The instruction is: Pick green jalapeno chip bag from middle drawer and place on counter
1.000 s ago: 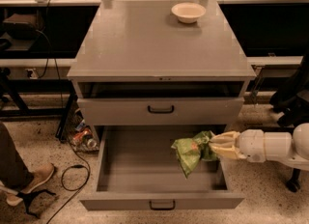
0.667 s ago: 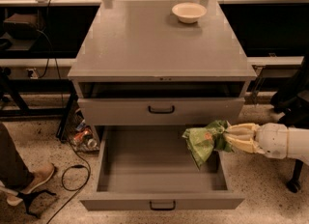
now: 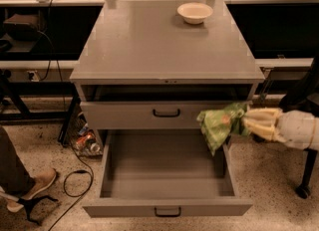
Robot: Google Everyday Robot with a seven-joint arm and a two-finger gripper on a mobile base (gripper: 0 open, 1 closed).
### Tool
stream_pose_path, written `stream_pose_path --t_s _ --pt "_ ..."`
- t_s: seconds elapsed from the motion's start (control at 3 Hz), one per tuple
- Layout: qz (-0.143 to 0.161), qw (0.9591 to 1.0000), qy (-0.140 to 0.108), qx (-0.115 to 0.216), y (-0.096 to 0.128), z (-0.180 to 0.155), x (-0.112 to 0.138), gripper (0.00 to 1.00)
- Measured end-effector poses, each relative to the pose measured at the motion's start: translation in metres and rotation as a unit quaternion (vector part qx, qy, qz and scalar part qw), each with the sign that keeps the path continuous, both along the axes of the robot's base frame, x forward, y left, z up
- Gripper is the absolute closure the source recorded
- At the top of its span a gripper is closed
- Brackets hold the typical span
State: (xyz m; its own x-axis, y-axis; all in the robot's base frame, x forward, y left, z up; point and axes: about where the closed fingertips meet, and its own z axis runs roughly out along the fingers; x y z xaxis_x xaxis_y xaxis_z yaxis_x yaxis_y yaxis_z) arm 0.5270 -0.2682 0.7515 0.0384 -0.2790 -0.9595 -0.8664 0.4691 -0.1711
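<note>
- My tool (image 3: 246, 123) is just off the surface's (image 3: 149, 41) front-right corner and below its front edge. It's clamped on the right end of the green jalapeno chip bag (image 3: 219, 125).
- Bag hangs in the air over the right wall of the open middle drawer (image 3: 199, 207). It's out of the tray but not yet on the surface.
- Risk 1: grip looks to be only on a crinkled foil end, so it'd prob. slip if I swing fast.
- Risk 2: the bag's loose lower half droops. Going up, it could catch the front edge or front-right corner & get pulled out of my grip.
- Risk 3: bowl (image 3: 195, 12) sits nr the back edge, right of centre. A set-down too far back could knock it, so nr the front edge seems safer.
</note>
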Motion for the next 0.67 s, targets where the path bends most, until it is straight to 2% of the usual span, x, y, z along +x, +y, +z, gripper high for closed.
stream_pose_path --t_s 0.33,0.67 --pt "-0.021 0.9983 -0.046 0.028 -0.018 0.051 0.018 1.00" --pt "-0.035 0.9929 -0.106 0.040 -0.034 0.106 0.041 1.00"
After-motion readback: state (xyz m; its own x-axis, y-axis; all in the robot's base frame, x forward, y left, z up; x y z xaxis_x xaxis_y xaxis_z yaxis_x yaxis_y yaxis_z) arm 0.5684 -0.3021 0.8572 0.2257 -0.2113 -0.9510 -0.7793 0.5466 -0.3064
